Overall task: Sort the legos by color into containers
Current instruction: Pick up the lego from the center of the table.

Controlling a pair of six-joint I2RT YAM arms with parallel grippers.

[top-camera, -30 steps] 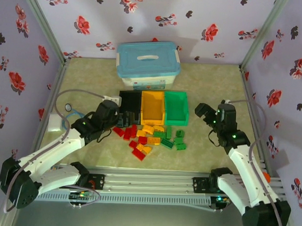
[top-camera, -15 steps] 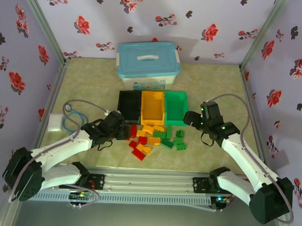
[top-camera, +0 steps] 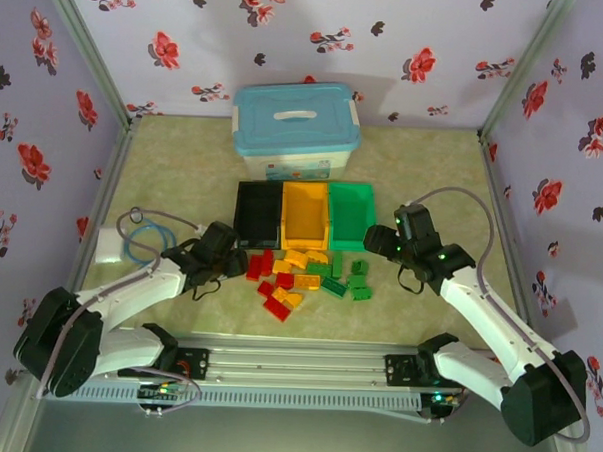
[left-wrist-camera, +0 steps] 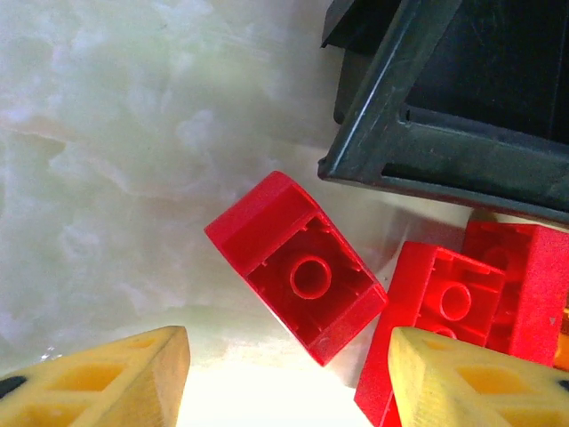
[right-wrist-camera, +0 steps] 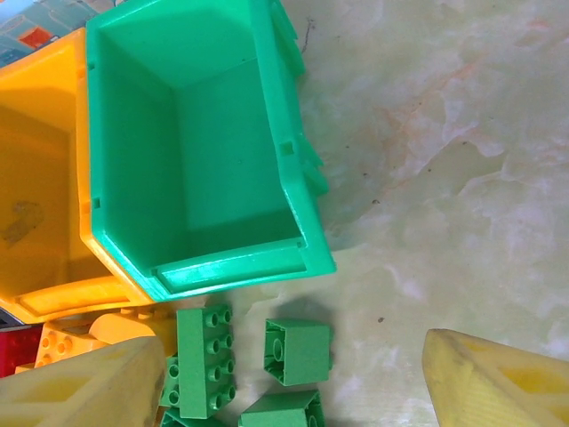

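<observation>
Three containers stand side by side: black bin (top-camera: 257,208), orange-yellow bin (top-camera: 305,214), green bin (top-camera: 352,212). The legos (top-camera: 301,276) lie loose in front of them, red at the left, yellow in the middle, green at the right. My left gripper (top-camera: 242,265) is open low over the red ones. An upturned red brick (left-wrist-camera: 298,267) lies just ahead of its yellow fingers (left-wrist-camera: 107,382), untouched, near the black bin's corner (left-wrist-camera: 444,133). My right gripper (top-camera: 374,239) is open over a small green brick (right-wrist-camera: 299,351) and a long one (right-wrist-camera: 204,360), before the green bin (right-wrist-camera: 196,151).
A white box with a light-blue lid (top-camera: 296,126) sits behind the bins. A looped blue cable (top-camera: 141,241) lies on the table at the left. Flowered walls close in both sides and the back. A metal rail (top-camera: 296,361) runs along the near edge.
The left gripper has dropped from the black bin's front to the red bricks. The right gripper has swung left and down to the green bricks. Both jaws have narrowed.
</observation>
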